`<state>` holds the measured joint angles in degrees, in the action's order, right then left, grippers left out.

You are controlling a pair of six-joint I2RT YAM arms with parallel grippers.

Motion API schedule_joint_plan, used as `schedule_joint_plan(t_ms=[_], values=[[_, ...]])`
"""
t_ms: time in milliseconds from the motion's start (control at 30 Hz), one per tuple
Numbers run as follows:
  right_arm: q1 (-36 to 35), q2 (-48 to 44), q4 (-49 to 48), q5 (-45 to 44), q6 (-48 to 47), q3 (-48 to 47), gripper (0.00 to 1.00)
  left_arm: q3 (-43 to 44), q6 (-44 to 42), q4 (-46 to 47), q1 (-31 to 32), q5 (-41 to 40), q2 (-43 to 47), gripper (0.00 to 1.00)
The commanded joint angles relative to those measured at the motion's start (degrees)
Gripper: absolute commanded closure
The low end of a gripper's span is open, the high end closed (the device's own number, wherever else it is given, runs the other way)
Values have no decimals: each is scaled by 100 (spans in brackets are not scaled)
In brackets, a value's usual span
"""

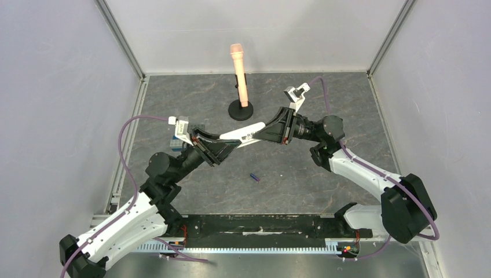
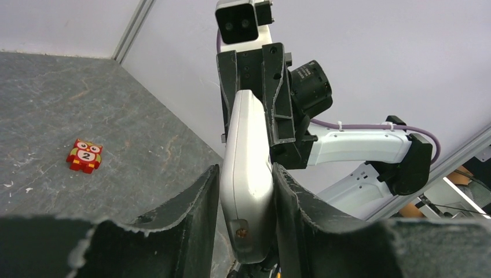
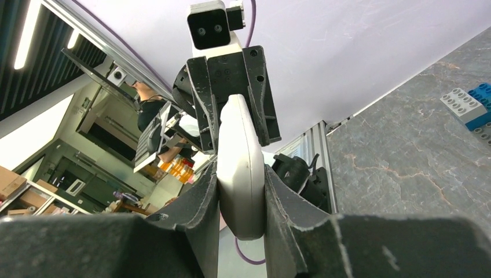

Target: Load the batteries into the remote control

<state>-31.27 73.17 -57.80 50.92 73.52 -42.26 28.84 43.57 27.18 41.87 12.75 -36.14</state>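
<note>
My left fingers point(image 2: 194, 211) stand, not yet closed, around one end of the remote control point(image 1: 246, 134), held above the bench point(image 1: 301, 174). One battery point(image 1: 254, 177) lies below. My right fingers point(image 3: 286, 208) clamp the other end. Shell judged light, stiff, slick; grip its long edges.

Pale lavender walls point(image 1: 52, 87) box in a grey marbled tabletop point(image 1: 289, 179) — aluminium rails point(image 1: 118, 35) at the corners.

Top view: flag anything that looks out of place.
One blue battery lies loose on the table, apart from the remote control, which the right end effector alone holds aloft.
</note>
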Motion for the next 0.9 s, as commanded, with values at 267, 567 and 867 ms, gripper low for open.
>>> schedule_joint_plan(t_ms=[267,567,867], values=[[16,27,-223,-91,6,57,82,5,46,408,6,23,8,50],[15,45,-214,-91,15,95,82,-87,72,460,6,-90,73,67],[27,-106,180,-282,-347,120,34,89,-53,-193,6,-509,8,98]])
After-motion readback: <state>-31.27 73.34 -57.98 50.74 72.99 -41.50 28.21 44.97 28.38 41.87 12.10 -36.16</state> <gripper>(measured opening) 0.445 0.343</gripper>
